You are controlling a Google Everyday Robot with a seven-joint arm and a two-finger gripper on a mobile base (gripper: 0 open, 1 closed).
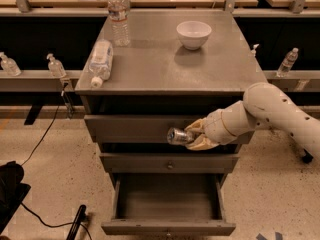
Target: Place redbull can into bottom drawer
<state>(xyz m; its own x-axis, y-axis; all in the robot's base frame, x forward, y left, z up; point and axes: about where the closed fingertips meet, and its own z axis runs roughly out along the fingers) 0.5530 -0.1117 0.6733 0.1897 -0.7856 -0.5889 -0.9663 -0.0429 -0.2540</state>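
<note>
Before the upper drawer front (130,129), the gripper (194,136) hangs level with that panel, its 2 tan fingers (200,145) clamped tight on the redbull can (176,135). Can lies on its side, shiny round end pointing left and clear of the fingers, the other end hidden in the grasp. It seems to sit just off the panel; touching or apart, cannot tell. White arm (280,109) reaches in from the right. Bottom drawer (167,227) stands pulled out, below the can and well apart from it, dark inside. Middle drawer (150,162) shut. On the cabinet top (165,69): 1 white bowl (193,34) toward the back right, 1 upright water bottle (118,16) at back left, 1 lying bottle (100,61) along the left edge
</note>
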